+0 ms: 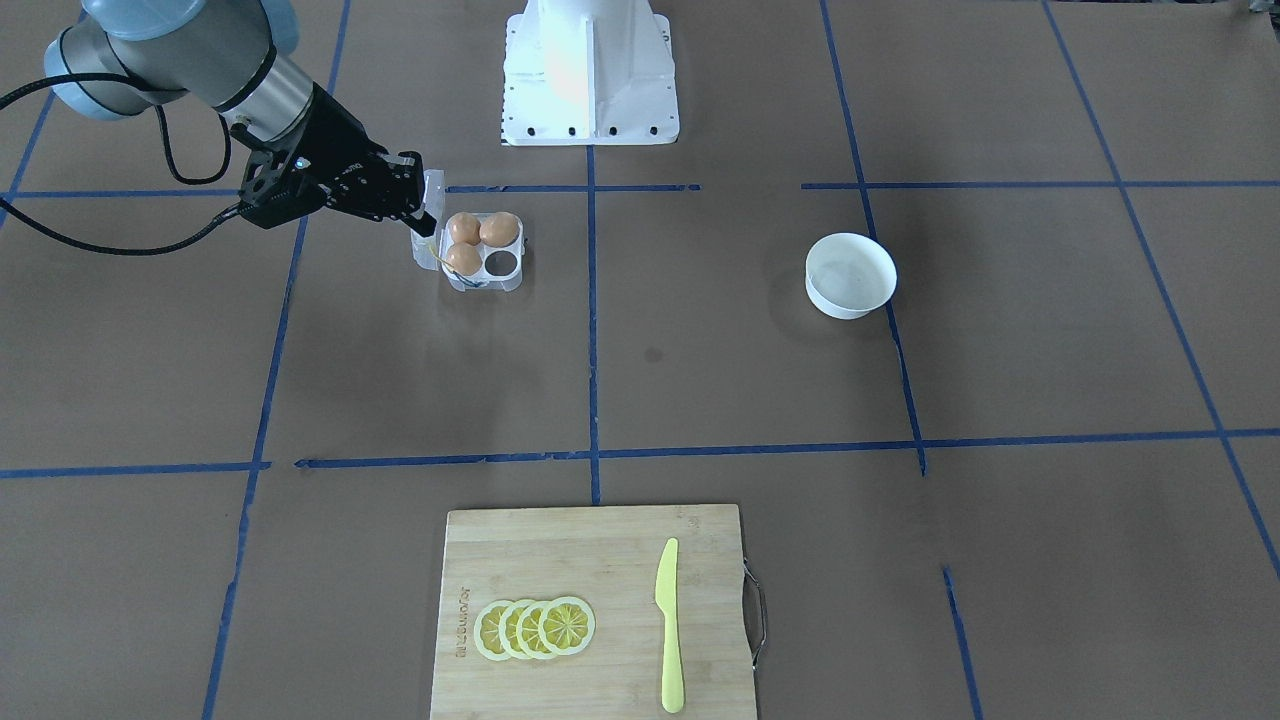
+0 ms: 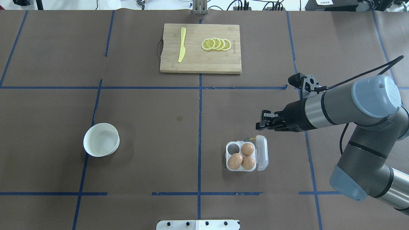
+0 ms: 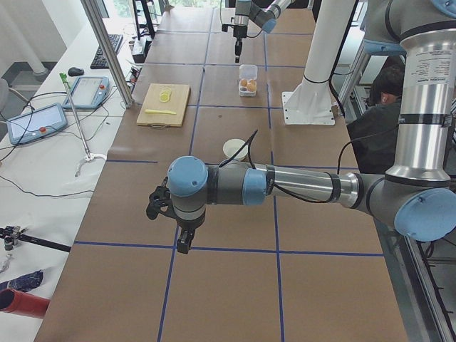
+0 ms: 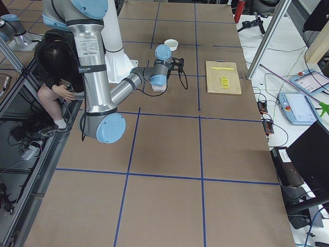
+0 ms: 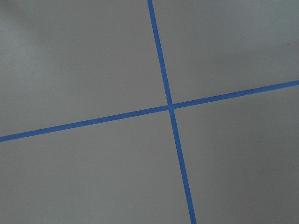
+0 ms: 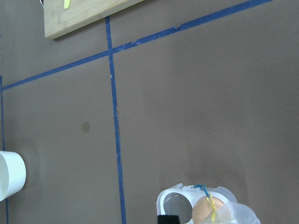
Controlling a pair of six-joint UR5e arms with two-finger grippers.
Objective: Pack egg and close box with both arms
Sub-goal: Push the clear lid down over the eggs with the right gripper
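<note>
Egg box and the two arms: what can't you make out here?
Left tool: shows only in the left side view, too small to tell open or shut.
Right tool: shut, but overhead and front views don't settle whether it touches the box lid.

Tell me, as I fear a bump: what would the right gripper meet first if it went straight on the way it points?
Probably the open lid of the box: the right gripper slants down toward it from that side. Depth is unclear, so it might clear it.
</note>
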